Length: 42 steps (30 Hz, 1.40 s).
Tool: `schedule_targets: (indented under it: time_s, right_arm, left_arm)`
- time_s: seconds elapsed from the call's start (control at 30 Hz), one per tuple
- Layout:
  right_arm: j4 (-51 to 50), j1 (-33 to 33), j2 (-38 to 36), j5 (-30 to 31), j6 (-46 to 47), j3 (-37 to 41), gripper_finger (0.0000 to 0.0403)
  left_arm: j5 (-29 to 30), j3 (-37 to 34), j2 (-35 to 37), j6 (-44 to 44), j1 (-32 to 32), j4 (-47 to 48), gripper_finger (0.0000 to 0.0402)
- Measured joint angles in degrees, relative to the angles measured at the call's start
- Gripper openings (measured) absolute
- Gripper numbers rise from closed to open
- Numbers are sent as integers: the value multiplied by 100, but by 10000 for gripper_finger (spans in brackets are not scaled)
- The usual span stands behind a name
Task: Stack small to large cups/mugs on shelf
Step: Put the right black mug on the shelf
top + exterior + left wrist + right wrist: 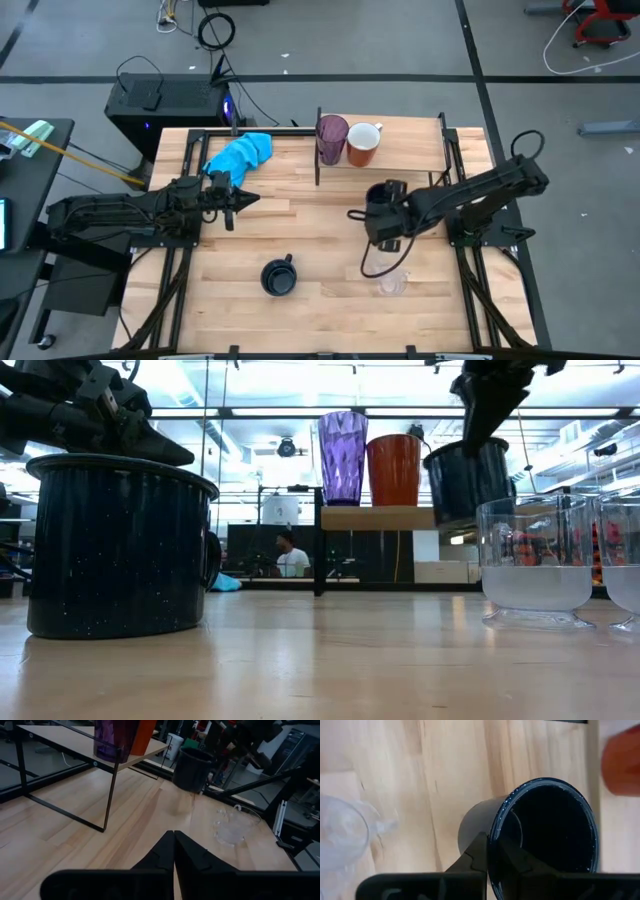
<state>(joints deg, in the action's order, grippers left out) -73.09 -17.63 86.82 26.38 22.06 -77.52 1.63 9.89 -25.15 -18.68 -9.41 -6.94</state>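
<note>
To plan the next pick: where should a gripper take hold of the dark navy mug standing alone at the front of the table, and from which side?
Probably by the rim, from above. The navy mug stands upright, mouth open upward, nothing close around it. One finger inside and one outside the wall, away from its handle, should hold, as the right gripper holds the other mug.

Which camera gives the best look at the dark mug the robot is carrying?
The right wrist view: the carried navy mug fills it, the right claw pinching its rim. The low view shows its side, off the table. The high view shows little of it; the left wrist view shows it far off.
</note>
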Motion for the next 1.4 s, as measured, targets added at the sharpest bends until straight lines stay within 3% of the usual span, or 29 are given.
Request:
schedule_targets:
  time_s: [0.17, 0.47, 0.67, 0.93, 1.4]
  right_arm:
    - [-322, 0, -280, 321, -286, 0, 24]
    - [-482, 8, -626, 1012, -1693, 0, 24]
    - [-893, 215, -845, 1015, -1832, 0, 24]
    - [-889, 882, -1256, 1038, -2689, 2, 22]
    - [-224, 2162, -1639, 592, -3241, 309, 24]
  left_arm:
    - [2, 0, 1, 45, 0, 0, 16]
    - [2, 0, 1, 44, 0, 0, 20]
    - [2, 0, 2, 44, 0, 0, 12]
    - [4, 0, 2, 42, 2, -2, 24]
    - [4, 0, 0, 131, 2, 0, 17]
